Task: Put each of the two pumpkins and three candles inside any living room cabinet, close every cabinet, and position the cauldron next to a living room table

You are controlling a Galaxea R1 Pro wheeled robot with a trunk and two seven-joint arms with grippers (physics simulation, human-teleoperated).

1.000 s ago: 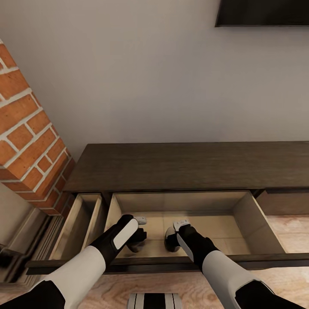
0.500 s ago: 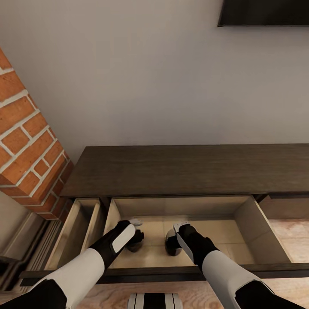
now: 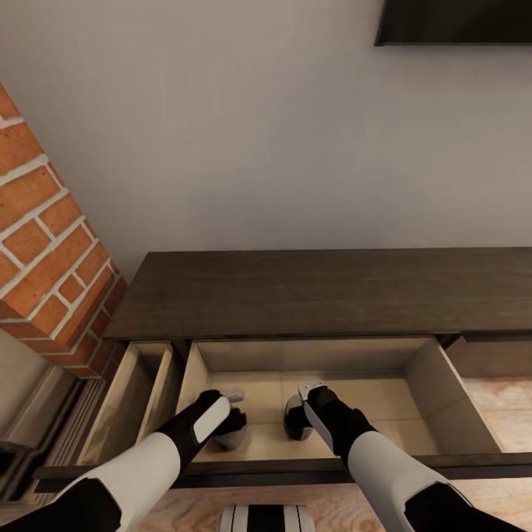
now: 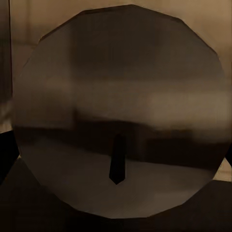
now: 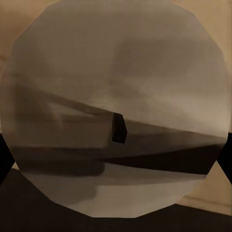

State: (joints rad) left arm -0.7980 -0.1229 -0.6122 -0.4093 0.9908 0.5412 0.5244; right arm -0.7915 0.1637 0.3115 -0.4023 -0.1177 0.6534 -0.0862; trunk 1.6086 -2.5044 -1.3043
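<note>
Left arm: reaches forward and down from the lower left of the head view, white forearm, black wrist with a white panel on top.
Left gripper [image 3: 230, 427]: low inside the open drawer, dark fingers closed around a candle [image 4: 118, 111], whose round top and wick face the wrist camera up close.
Right arm: comes in from the lower right, white forearm, black wrist angled down and inward.
Right gripper [image 3: 297, 417]: just beside the left one, apart from it, fingers closed around a second candle [image 5: 113, 108], its top and wick equally close to the wrist camera.
</note>
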